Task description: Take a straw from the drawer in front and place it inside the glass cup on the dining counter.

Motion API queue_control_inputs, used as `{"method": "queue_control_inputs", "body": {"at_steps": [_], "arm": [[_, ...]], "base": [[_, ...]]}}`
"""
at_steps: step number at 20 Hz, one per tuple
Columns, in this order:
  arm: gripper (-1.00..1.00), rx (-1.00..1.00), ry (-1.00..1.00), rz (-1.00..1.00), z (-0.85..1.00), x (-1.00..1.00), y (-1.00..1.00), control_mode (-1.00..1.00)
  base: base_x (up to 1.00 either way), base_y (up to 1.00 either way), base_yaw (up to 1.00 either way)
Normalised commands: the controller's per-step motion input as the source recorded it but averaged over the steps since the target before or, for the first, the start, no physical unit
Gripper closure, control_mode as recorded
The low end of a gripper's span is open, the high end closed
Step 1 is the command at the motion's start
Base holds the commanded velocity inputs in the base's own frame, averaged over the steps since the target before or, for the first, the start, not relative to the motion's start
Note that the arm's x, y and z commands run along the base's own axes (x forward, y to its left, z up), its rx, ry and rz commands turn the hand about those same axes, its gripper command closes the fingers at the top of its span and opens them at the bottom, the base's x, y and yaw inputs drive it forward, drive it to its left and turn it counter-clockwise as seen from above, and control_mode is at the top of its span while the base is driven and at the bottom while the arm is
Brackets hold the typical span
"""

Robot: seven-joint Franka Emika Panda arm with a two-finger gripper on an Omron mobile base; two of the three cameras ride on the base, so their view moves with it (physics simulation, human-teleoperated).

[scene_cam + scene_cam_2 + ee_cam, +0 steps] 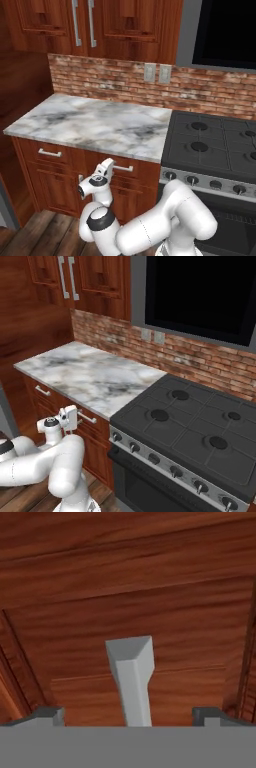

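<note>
Fingers [128, 714] spread astride drawer [150, 612] handle [131, 677]

You are not finding any readable text, label, brand, number or sign here. The stove knobs [153, 458], the two wall plates [157, 73] on the brick backsplash [110, 80] and the cabinet fronts [125, 22] are all showing plain, unmarked surfaces, and the drawer front [130, 587] close to the camera is showing bare wood grain.
</note>
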Motion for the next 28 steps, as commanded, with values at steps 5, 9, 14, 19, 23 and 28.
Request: {"method": "queue_control_inputs", "body": {"at_steps": [5,9,14,19,23,28], "arm": [[1.00,-0.08,-0.11,0.00,-0.28,0.45,-0.03,-1.00],[1.00,-0.09,-0.11,0.00,-0.21,0.24,-0.07,-1.00],[1.00,-0.09,-0.11,0.00,-0.17,0.05,-0.03,-1.00],[1.00,-0.08,-0.12,0.00,-0.04,0.00,0.00,-1.00],[1.00,-0.06,-0.13,0.00,0.00,-0.02,0.00,-1.00],[1.00,-0.04,-0.07,0.00,-0.01,-0.32,0.04,-1.00]], "base": [[0.00,0.00,0.00],[0.00,0.00,0.00],[0.00,0.00,0.00],[0.00,0.00,0.00],[0.00,0.00,0.00],[0.00,0.00,0.00]]}}
